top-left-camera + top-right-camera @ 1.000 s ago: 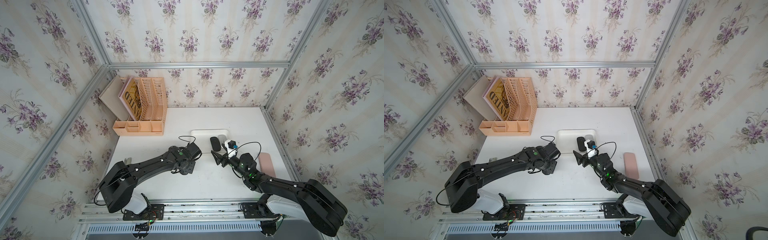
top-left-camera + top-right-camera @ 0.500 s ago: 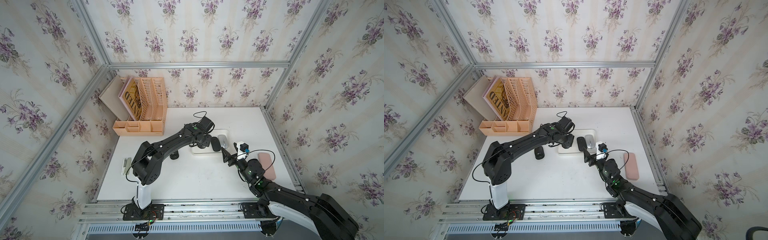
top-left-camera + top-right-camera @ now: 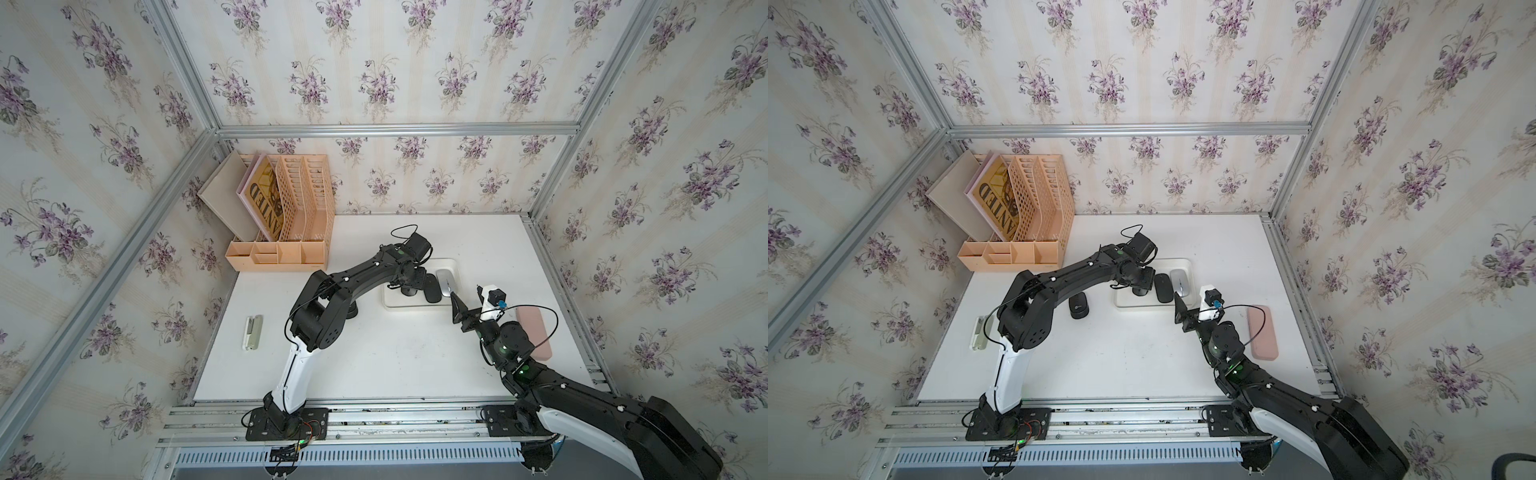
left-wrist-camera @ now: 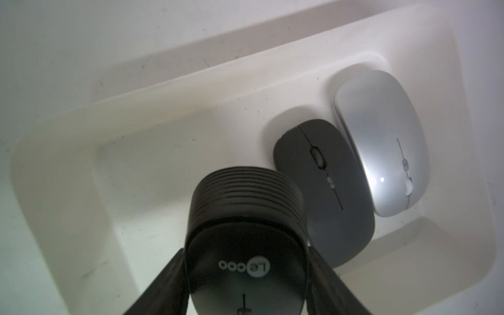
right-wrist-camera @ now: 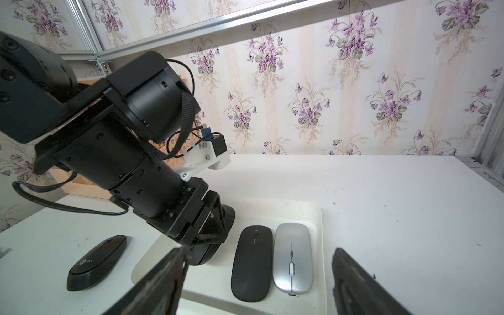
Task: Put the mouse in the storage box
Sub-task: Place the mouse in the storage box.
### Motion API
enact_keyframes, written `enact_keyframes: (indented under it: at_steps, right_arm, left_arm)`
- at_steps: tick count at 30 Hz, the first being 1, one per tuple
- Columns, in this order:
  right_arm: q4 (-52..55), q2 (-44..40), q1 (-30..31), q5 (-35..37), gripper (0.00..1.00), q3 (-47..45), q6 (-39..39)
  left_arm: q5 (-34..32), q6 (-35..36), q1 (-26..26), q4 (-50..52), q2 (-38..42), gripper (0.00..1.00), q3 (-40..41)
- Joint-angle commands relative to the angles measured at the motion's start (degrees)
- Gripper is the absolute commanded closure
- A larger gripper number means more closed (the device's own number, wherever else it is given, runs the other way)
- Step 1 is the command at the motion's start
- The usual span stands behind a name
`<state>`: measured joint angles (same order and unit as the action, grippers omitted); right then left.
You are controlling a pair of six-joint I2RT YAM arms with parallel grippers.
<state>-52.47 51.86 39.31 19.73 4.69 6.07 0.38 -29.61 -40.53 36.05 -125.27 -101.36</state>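
Right arm [image 3: 582, 399]: stretches low from the near rail toward 11 o'clock. The right gripper [image 5: 259, 256] is spread wide and holds nothing, just off the box's 5 o'clock corner.
Table [image 3: 374, 365]: a loose black mouse [image 3: 1079, 306] lies at 9 o'clock of the box, apart from it.
Left arm [image 3: 357, 278]: upper link upright, elbow bent, forearm reaching toward 2 o'clock, wrist tipped down. The left gripper [image 4: 245, 275] is clamped on the held mouse [image 4: 245, 207].
Task mouse: the held mouse sits low over the storage box [image 3: 392, 300] floor; contact unclear.
Box contents: the dark flat mouse [image 4: 324, 191] and silver mouse [image 4: 381, 141] lie side by side at its 3 o'clock end.

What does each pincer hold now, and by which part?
Left pincer grips a black mouse by its two sides, near the logo. Right pincer is open, holding nothing.
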Motion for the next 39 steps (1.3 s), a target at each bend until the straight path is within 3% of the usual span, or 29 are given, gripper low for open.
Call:
enact_keyframes:
  at_steps: [1, 12, 25, 31, 35, 39]
  right_arm:
    - [-1.5, 0.0, 0.0, -0.6, 0.14, 0.1, 0.5]
    - [-1.6, -0.6, 0.0, -1.1, 0.14, -0.1, 0.9]
    - [-1.5, -0.5, 0.0, -1.3, 0.13, 0.0, 0.7]
    - [-2.9, 1.9, 0.0, -4.8, 0.11, 0.4, -0.6]
    - [-3.4, 5.2, 0.0, -10.6, 0.11, 1.9, -1.6]
    - [-5.8, 8.3, 0.0, -18.5, 0.11, 2.7, -1.9]
  left_arm:
    - [0.2, -2.6, -0.1, -3.0, -0.3, 0.38, 1.0]
    - [0.1, -5.7, -0.9, -5.4, -3.0, 0.36, 1.6]
    - [-0.5, -5.7, -0.9, -6.3, -0.5, 0.14, 2.6]
    - [-2.2, -3.1, -1.0, -9.1, 9.3, 0.10, 5.3]
    - [-6.7, 2.2, -0.8, -11.3, 20.3, 0.08, 11.9]
    - [-10.5, 4.6, 3.4, -8.5, 31.4, 0.06, 20.1]
